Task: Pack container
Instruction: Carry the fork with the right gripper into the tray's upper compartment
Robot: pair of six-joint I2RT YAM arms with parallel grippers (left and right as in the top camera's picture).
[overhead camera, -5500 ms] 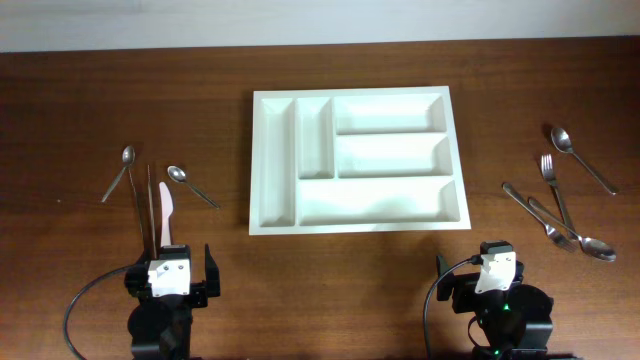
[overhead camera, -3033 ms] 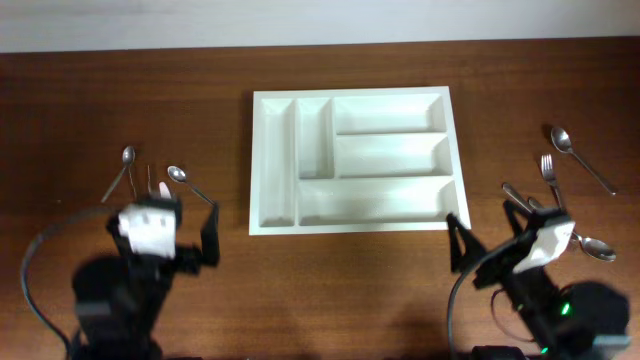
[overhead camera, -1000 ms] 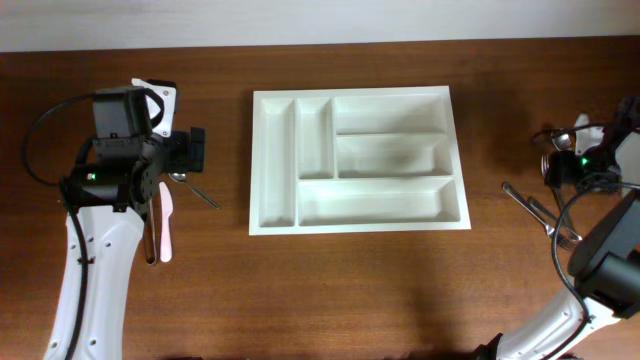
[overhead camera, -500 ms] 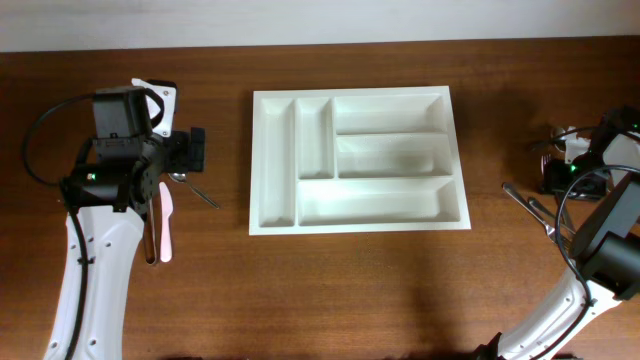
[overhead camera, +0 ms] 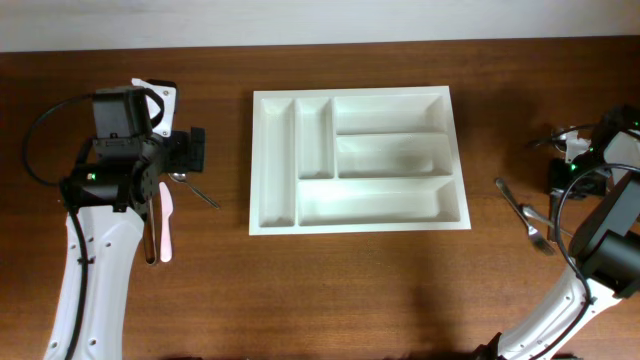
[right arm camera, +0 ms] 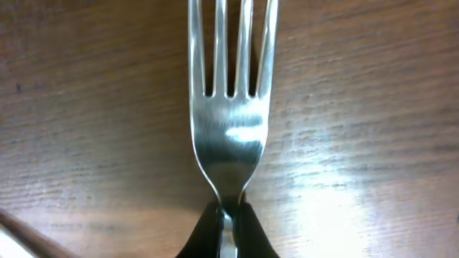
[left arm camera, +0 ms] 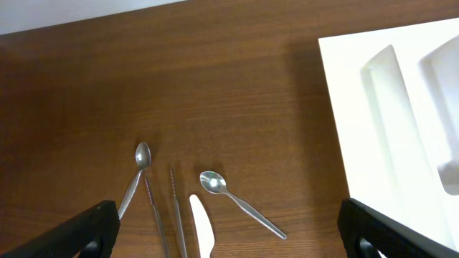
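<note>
The white container lies in the middle of the table with nothing in its compartments; its corner shows in the left wrist view. My right gripper is shut on the neck of a metal fork, tines pointing away, low over the wood. In the overhead view that gripper is at the far right edge and the fork is hidden under it. My left gripper hangs open above a small spoon, a white knife, thin metal rods and another spoon.
More metal cutlery lies on the wood just left of the right arm. The white knife and a spoon lie under the left arm. The table's far edge meets a white wall.
My right gripper has shut on the fork's neck. The loose cutlery beside it has shifted slightly. The left arm and its open gripper have moved up and across the table.
</note>
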